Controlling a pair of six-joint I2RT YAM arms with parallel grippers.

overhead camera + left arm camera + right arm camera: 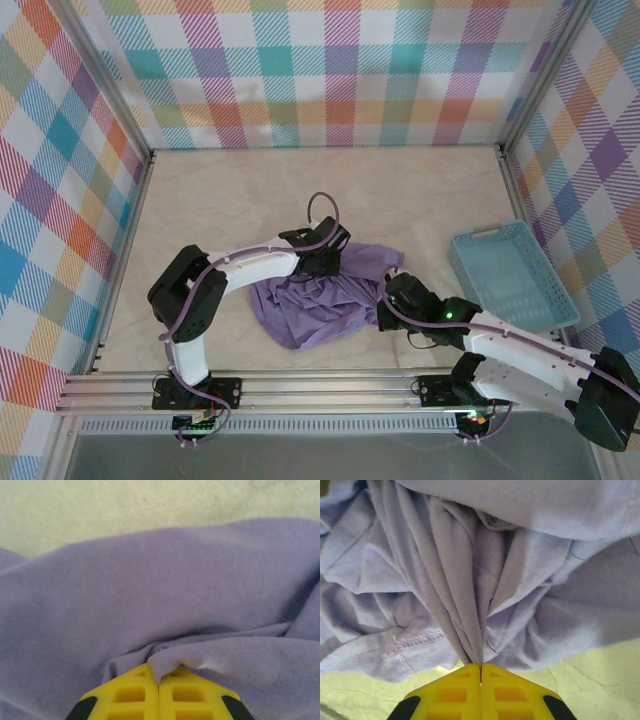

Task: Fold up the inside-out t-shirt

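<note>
Lavender t-shirt [310,305] crumpled, left gripper [159,672] clamped on a fold, right gripper [480,666] clamped on gathered pleats

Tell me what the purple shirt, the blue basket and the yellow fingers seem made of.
T-shirt: thin soft knit, likely cotton jersey, matte; it drapes in fine folds with a stitched seam showing.
Basket: light blue plastic, probably moulded; gridded walls.
Left fingers: yellow rigid plastic, perhaps printed; square recesses.
</note>
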